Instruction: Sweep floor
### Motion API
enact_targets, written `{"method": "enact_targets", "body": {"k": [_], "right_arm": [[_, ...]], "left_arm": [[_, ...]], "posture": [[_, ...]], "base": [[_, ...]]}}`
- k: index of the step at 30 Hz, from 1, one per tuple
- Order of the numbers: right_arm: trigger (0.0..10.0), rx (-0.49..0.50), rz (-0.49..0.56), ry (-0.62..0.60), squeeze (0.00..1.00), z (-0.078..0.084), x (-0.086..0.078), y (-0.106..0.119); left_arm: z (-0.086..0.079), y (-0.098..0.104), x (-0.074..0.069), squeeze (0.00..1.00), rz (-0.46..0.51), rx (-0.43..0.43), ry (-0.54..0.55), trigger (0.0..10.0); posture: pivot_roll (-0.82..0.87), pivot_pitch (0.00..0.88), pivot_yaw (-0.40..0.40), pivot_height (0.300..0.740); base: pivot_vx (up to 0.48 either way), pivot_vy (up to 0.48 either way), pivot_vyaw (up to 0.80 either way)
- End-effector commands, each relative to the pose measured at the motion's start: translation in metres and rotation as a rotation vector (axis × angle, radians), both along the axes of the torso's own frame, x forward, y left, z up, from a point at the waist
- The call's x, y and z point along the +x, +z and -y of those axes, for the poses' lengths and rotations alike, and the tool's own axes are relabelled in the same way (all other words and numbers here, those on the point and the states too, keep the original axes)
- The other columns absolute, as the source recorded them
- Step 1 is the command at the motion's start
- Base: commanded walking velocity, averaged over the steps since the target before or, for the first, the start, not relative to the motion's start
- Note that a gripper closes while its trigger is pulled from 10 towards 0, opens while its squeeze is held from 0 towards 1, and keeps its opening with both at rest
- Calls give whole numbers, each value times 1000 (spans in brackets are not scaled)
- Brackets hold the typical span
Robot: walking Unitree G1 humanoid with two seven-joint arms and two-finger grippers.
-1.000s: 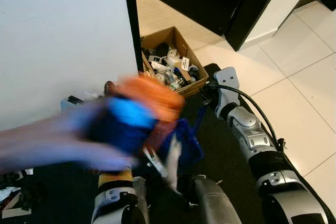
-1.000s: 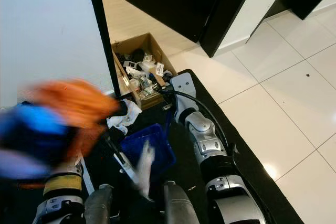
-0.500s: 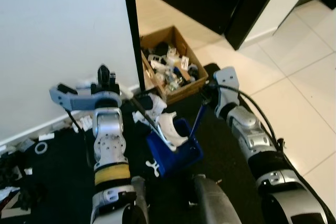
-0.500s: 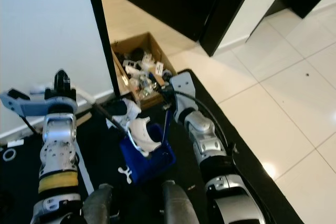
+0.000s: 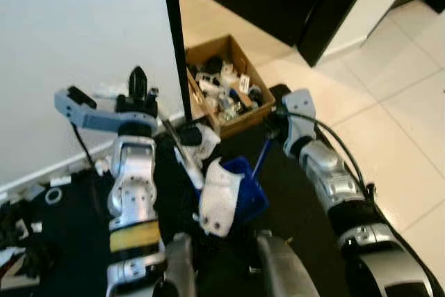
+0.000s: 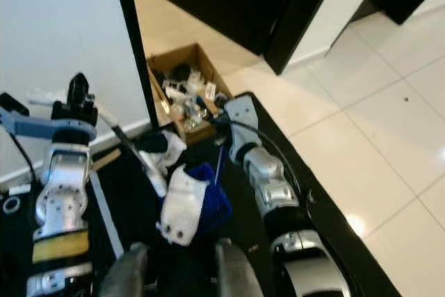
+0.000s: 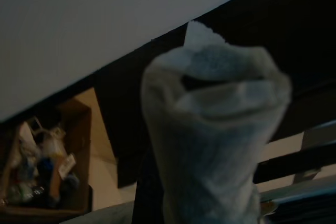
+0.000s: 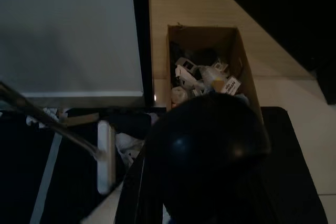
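left gripper (image 5: 138, 83) raised by the white wall (image 5: 76, 53), fingers look together, grip unclear | white shell-like piece over the blue dustpan (image 5: 245, 193) on the black mat (image 5: 292, 172) | right gripper (image 5: 272, 124) at the dustpan's blue handle, fingers hidden | cardboard box (image 5: 222, 81) of clutter at the mat's far edge

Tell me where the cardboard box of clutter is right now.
In the left eye view the cardboard box sits ahead of the robot on the light wood floor, against the black door frame, just beyond the black mat and the blue dustpan.
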State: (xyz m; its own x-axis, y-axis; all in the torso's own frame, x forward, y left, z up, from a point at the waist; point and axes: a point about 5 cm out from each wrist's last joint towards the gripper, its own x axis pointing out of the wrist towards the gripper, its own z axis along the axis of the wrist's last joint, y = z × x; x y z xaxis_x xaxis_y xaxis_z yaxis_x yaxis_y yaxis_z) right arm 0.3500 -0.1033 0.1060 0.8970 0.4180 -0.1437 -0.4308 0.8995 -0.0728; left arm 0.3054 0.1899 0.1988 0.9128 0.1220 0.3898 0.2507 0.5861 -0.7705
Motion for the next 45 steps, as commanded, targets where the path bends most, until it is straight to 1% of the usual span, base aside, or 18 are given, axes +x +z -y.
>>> {"method": "enact_targets", "body": {"k": [1,8,9,11,15,17,26,29,30,31,34,37,38,40,42,43,44,45], "right_arm": [[10000,19,-124,9,0,-2,-11,-26],[10000,21,-122,12,0,-4,-10,-25],[10000,22,-121,11,0,-3,-10,-25],[10000,22,-121,11,0,-3,-11,-25],[10000,22,-124,8,0,-2,-11,-27],[10000,22,-125,7,0,-2,-12,-27],[10000,22,-129,11,0,-2,-12,-28],[10000,23,-127,12,0,-3,-11,-27],[10000,23,-127,12,0,-3,-11,-27],[10000,24,-126,10,0,-3,-11,-27],[10000,24,-126,8,0,-2,-12,-27],[10000,24,-127,3,0,-2,-12,-28],[10000,24,-126,2,0,-1,-12,-28],[10000,24,-125,1,0,-1,-12,-28],[10000,23,-122,-1,0,0,-11,-27],[10000,22,-120,-2,0,1,-10,-26],[10000,22,-120,-2,0,1,-10,-26],[10000,22,-119,-2,0,1,-10,-26]], "left_arm": [[-1,5,-4,0,22,50,-1,10000],[-10,8,-6,0,13,109,61,10000],[-14,10,-8,0,-1,212,101,10000],[-17,10,-9,0,-8,263,122,10000],[-29,8,-15,0,-87,458,230,10000],[-31,11,-19,0,-82,514,247,10000],[-34,13,-26,0,-82,529,249,10000],[-32,-21,-30,0,-193,463,189,10000],[-32,-21,-30,0,-193,463,189,10000],[-28,-48,-33,0,-282,364,164,10000],[-27,-57,-34,0,-315,325,158,10000],[-17,-84,-36,0,-411,159,129,10000],[-11,-88,-35,0,-418,114,113,10000],[-7,-88,-34,0,-419,82,101,10000],[10,-84,-29,0,-393,-67,49,10000],[17,-81,-27,0,-378,-105,27,10000],[17,-81,-27,0,-378,-105,27,10000],[24,-76,-24,0,-356,-152,4,10000]], "posture": [[-28,283,-65,740],[-28,283,-65,740],[-26,286,-63,740],[-26,286,-62,740],[-24,291,-59,740],[-20,293,-58,740],[-14,295,-59,740],[-15,296,-57,740],[-15,296,-57,740],[-20,290,-54,740],[-20,290,-54,740],[-28,279,-51,740],[-30,276,-51,740],[-30,273,-52,740],[-32,268,-53,740],[-33,267,-54,740],[-33,267,-54,740],[-33,265,-56,740]], "base": [[0,0,0],[0,0,0],[0,0,0],[0,0,0],[0,0,0],[0,0,0],[0,0,0],[0,0,0],[0,0,0],[0,0,0],[0,0,0],[0,0,0],[0,0,0],[0,0,0],[0,0,0],[0,0,0],[0,0,0],[0,0,0]]}}
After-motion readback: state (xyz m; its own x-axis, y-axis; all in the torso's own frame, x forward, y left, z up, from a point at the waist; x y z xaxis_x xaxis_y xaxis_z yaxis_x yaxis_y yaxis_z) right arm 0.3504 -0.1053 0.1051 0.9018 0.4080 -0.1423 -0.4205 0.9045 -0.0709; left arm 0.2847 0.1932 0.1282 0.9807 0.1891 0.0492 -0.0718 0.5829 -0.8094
